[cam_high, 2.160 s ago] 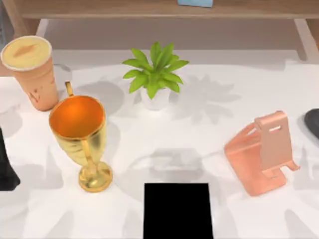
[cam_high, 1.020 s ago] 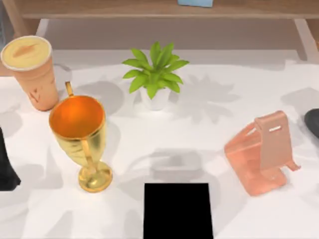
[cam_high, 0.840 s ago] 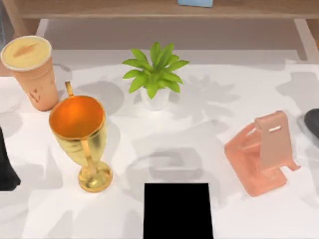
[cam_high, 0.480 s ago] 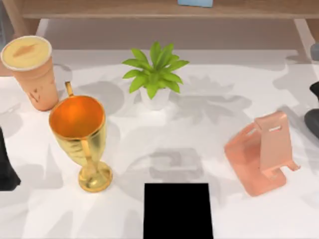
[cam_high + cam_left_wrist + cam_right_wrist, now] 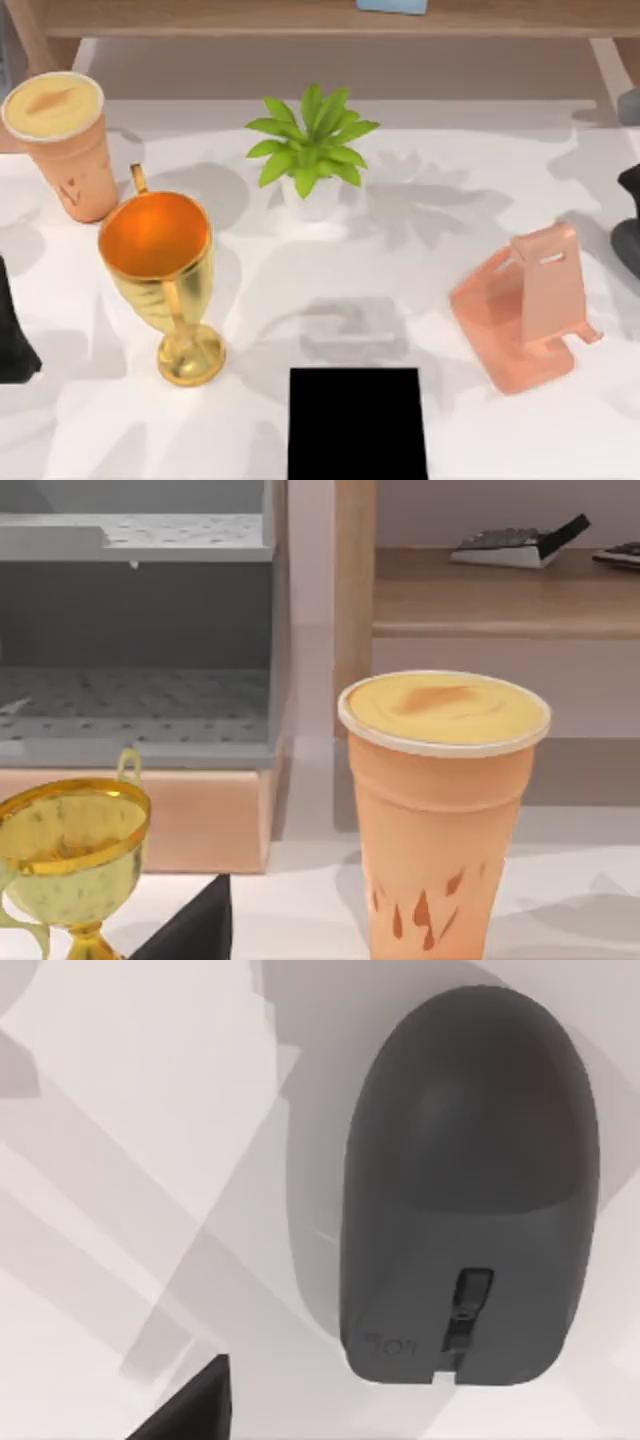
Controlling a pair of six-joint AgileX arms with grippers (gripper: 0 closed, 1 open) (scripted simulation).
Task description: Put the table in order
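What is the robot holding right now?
Nothing that can be seen. The dark grey computer mouse lies alone on the white table, and the golden trophy cup stands untouched.

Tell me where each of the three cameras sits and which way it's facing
Top view: above the table, looking down at cup, gold goblet, plant and pink stand; dark arm parts at both side edges.
Left wrist view: low on the left arm, looking level at the cup and goblet, with a wooden shelf behind.
Right wrist view: on the right arm, looking down on a dark mouse.
Shared: top and left wrist views both show cup and goblet.
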